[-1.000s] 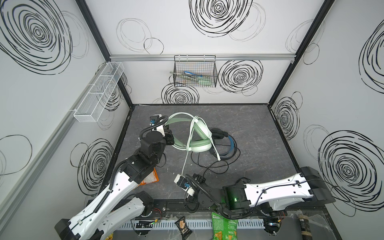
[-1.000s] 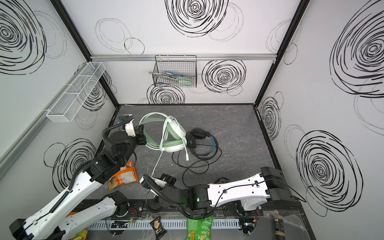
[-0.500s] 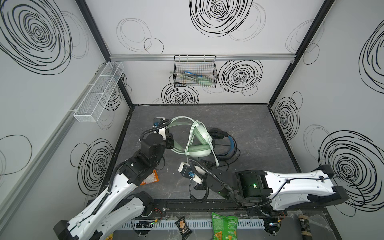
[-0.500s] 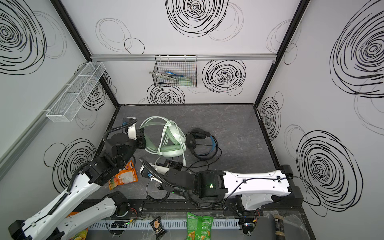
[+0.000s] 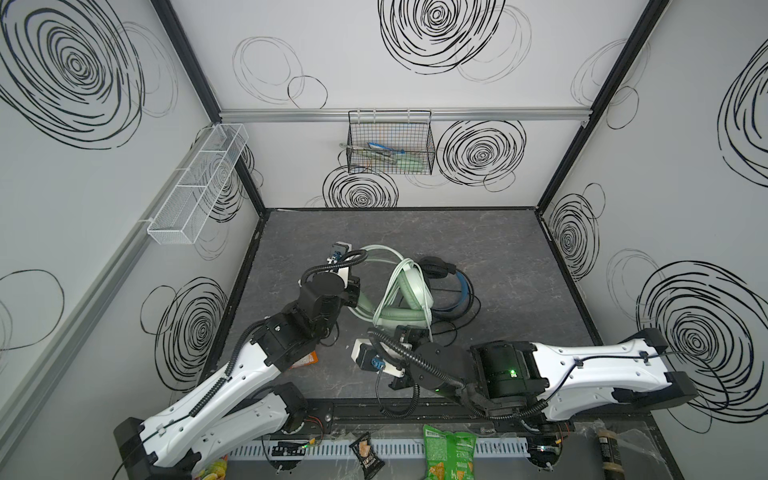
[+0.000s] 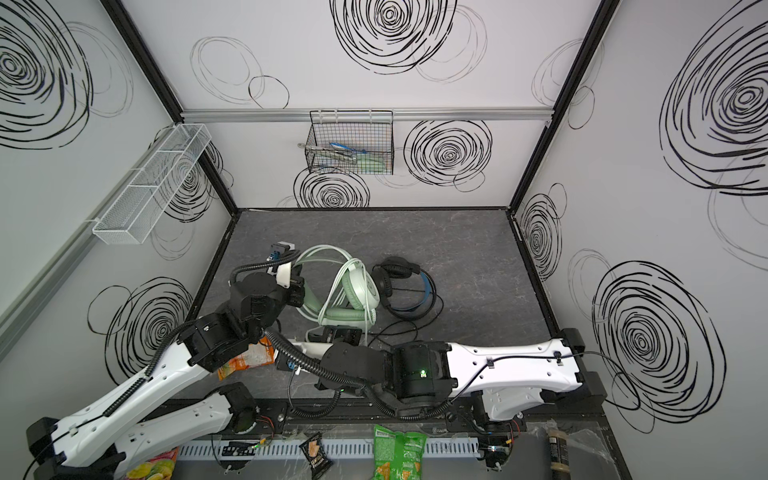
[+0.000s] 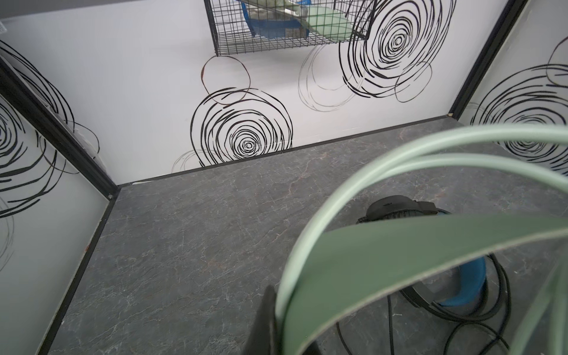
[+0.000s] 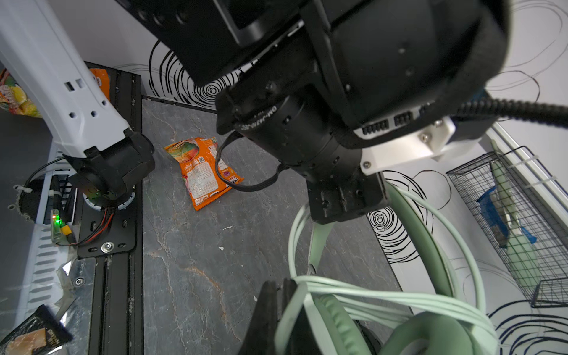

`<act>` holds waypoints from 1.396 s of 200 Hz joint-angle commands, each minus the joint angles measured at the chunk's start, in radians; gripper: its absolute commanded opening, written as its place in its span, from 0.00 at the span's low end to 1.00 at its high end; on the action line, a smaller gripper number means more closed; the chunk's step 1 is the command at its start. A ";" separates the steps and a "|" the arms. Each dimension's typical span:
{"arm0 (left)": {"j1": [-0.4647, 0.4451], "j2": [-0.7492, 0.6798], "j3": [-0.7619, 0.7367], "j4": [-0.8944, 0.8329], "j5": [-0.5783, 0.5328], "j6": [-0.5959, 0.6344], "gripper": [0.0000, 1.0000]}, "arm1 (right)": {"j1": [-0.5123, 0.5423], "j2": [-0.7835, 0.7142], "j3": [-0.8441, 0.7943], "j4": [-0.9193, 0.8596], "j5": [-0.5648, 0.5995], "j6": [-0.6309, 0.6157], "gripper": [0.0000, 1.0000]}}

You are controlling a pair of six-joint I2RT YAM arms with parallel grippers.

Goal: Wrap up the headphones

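2 headsets mid-table (image 5: 478, 241): mint-green headset (image 5: 409, 291), with the black headset (image 5: 455, 291) just beside it on the right-arm side. 2 tools, both pressed together. Left tool (image 5: 354, 291) pinches the mint headband. Right tool (image 5: 411, 333) pinches the pale cable (image 8: 368, 296). The right tool's tips are hidden under its wrist in both top views; only the right wrist view shows the pinch. 1 orange snack bag (image 8: 201, 172): whole there, mostly under the left arm from above. Left wrist view: blurred green band, black earcup beyond.
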 commanded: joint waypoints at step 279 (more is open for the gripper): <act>0.067 0.069 -0.049 0.033 0.212 -0.005 0.00 | 0.114 -0.224 -0.146 0.318 0.151 -0.214 0.24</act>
